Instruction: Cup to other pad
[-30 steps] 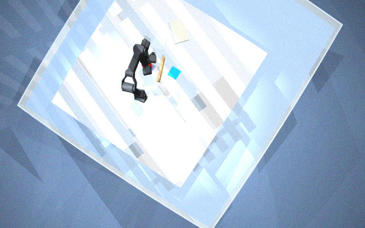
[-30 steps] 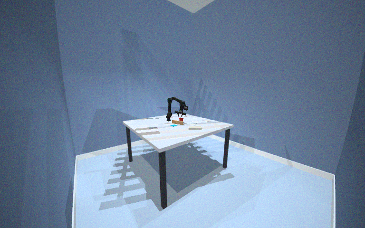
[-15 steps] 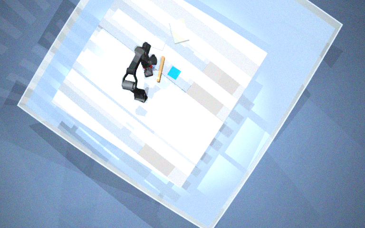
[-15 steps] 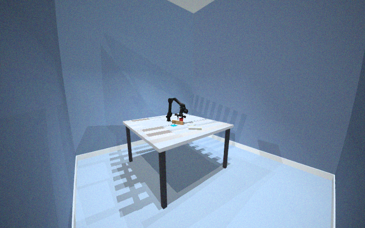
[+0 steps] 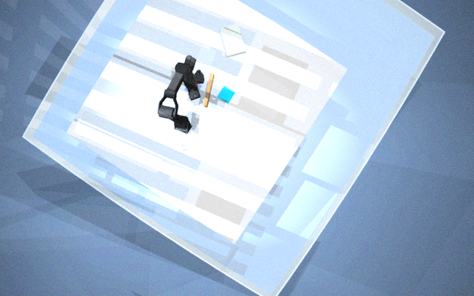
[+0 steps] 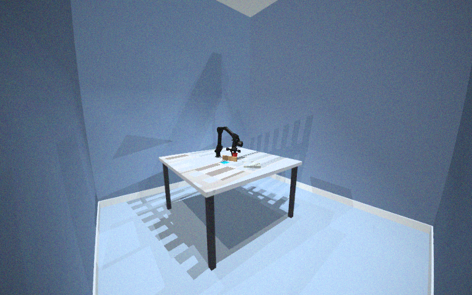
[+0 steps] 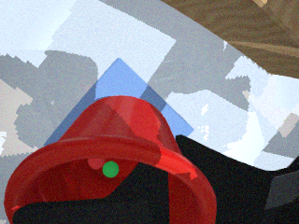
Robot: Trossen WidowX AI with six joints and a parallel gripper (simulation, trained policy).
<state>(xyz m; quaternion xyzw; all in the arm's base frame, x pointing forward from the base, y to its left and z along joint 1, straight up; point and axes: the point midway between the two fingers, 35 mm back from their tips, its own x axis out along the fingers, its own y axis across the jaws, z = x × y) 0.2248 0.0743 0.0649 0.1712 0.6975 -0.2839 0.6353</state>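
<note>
At 9 to 10 o'clock from the cyan pad [image 5: 226, 94] [image 6: 224, 162], top view, red cup [image 6: 235, 154] [image 7: 121, 119] over blue pad [image 5: 187, 89] [image 7: 118, 77]; contact unclear. Gripper [image 5: 195, 86] [image 6: 234, 152] [image 7: 169, 143] clamped on cup wall. Green marble [image 7: 110, 169] inside.

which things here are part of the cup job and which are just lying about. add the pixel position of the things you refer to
Part of the job:
- red cup [image 6: 235, 154] [image 7: 126, 119]
- green marble [image 7: 110, 169] inside it
- blue pad [image 5: 198, 88] [image 7: 119, 77] by the cup's base
- cyan pad [image 5: 226, 94] [image 6: 224, 162], the other pad

Apparently just lying about:
- pale, angular object [image 5: 233, 43] [image 6: 252, 166]

Can't tell:
- wooden bar [image 5: 208, 90] [image 6: 229, 158] [image 7: 252, 37] between the pads, perhaps an obstacle
</note>
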